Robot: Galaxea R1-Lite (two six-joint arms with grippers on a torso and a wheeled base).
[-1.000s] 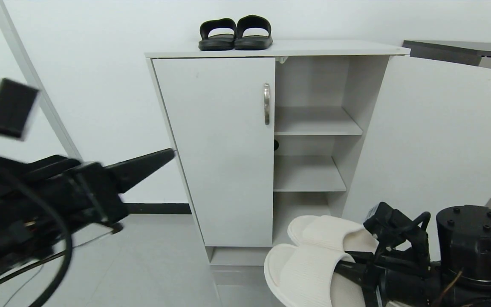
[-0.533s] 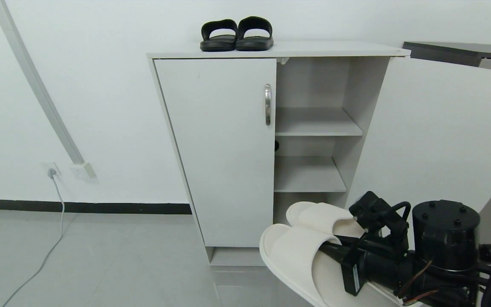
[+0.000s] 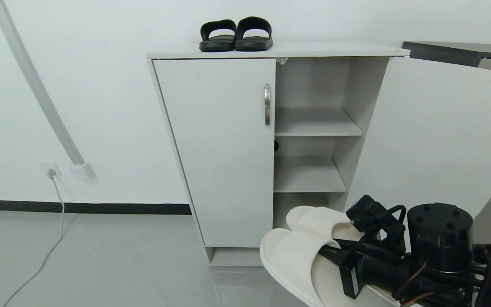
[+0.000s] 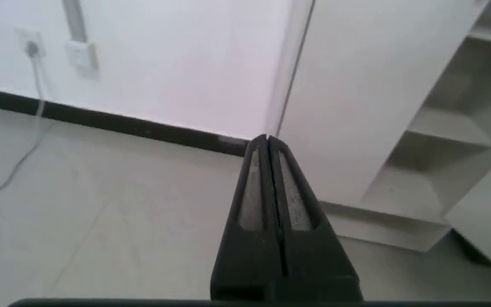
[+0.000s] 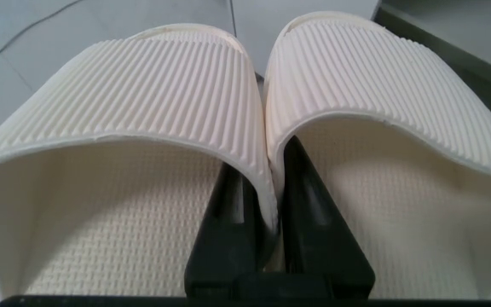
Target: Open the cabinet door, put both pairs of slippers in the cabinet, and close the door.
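Observation:
My right gripper (image 5: 267, 192) is shut on the inner strap edges of a pair of white ribbed slippers (image 3: 309, 243), holding both side by side low in front of the cabinet's open right half. The white slippers (image 5: 169, 94) point away from the wrist. The white cabinet (image 3: 271, 49) has its right door (image 3: 437, 132) swung wide open, baring two shelves (image 3: 313, 123); its left door (image 3: 224, 149) with a metal handle (image 3: 267, 104) is closed. A pair of black slippers (image 3: 235, 35) sits on the cabinet top. My left gripper (image 4: 268, 145) is shut and empty, low over the floor left of the cabinet (image 4: 373, 94).
A white wall with a black baseboard (image 3: 79, 207) runs behind. A wall socket with a grey cable (image 3: 51, 173) and a slanted conduit (image 3: 32, 85) are at the left. Grey tiled floor (image 3: 100, 264) lies open to the left. A dark surface (image 3: 463, 49) stands behind the open door.
My left arm has dropped out of the head view. My right arm with the white slippers has shifted slightly left and closer to the cabinet opening.

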